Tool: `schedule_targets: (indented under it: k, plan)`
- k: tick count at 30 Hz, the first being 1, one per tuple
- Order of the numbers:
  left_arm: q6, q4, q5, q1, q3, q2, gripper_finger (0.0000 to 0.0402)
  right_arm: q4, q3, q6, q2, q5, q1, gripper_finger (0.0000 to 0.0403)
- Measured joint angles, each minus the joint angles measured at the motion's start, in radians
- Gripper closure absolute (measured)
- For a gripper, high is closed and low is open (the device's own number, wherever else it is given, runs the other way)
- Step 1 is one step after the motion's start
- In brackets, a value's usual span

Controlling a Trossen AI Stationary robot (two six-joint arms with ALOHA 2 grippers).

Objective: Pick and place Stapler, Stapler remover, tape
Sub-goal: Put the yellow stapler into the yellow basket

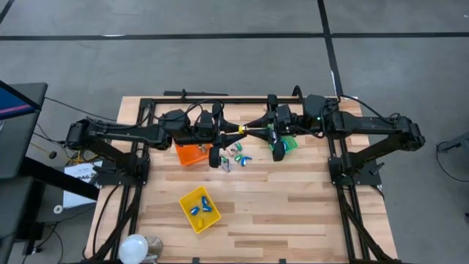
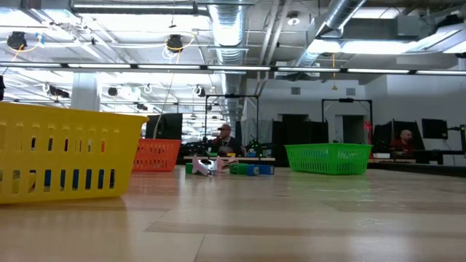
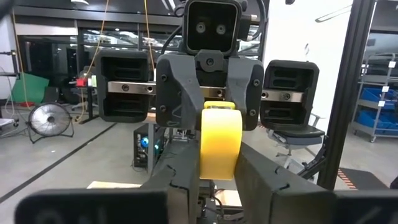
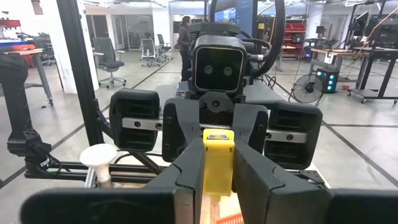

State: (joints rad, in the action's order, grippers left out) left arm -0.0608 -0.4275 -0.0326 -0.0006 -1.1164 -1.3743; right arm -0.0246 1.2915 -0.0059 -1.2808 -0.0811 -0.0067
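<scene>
**Left gripper [image 1: 234, 130] and right gripper [image 1: 253, 129] both grip the yellow stapler [image 1: 243, 129]**

Left gripper hangs in the air just to the right of the orange bin [image 1: 192, 154], its arm reaching in from the table's left side. In the left wrist view its two dark fingers [image 3: 177, 186] press against both flanks of the stapler, so it is clamped on it. The stapler is held off the wooden table [image 1: 293, 213], level between the two grippers, a little right of the orange bin and above it. Right gripper meets it from the opposite side, nose to nose with the left one. Its own wrist view shows its fingers [image 4: 252, 177] closed tight on the yellow body.

Three rolls of blue tape [image 1: 198, 210] lie inside the yellow bin [image 1: 185, 204], which sits well apart from the orange bin, toward the table's front edge. Right of the orange bin and near it, under the grippers, is a small pile of loose pieces [image 1: 234, 154]. They are too small to tell one from another, so I cannot pick out the stapler remover. Farther right of the orange bin, past the pile, stands the green bin [image 1: 289, 144].
</scene>
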Motion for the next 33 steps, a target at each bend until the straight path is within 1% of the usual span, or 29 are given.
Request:
schedule_targets:
  k: [5, 15, 18, 24, 27, 30, 33]
  plan:
    - [0.027, 0.000, 0.011, 0.000, 0.000, 0.000, 0.0333, 0.000, 0.000, 0.000, 0.000, 0.000, 0.000, 0.0342]
    - [0.030, 0.000, 0.015, 0.000, 0.000, 0.000, 0.0335, 0.002, 0.000, -0.001, 0.000, 0.000, 0.000, 0.0337]
    - [0.030, -0.001, 0.016, 0.000, 0.000, 0.000, 0.0335, 0.008, 0.000, -0.001, -0.001, 0.000, 0.000, 0.0316]
    - [0.027, 0.001, 0.017, 0.000, 0.000, 0.000, 0.0335, 0.022, 0.000, -0.001, -0.001, 0.000, 0.000, 0.0242]
    - [0.022, 0.001, 0.017, 0.000, 0.000, 0.000, 0.0335, 0.026, 0.000, -0.001, 0.010, 0.000, 0.000, 0.0211]
    - [0.018, 0.015, 0.035, 0.000, 0.000, 0.001, 0.0335, 0.029, 0.000, 0.000, 0.027, 0.003, -0.001, 0.0192]
    - [-0.020, 0.074, 0.081, 0.000, 0.000, 0.012, 0.0336, 0.015, 0.000, 0.004, 0.052, 0.003, -0.007, 0.0186]
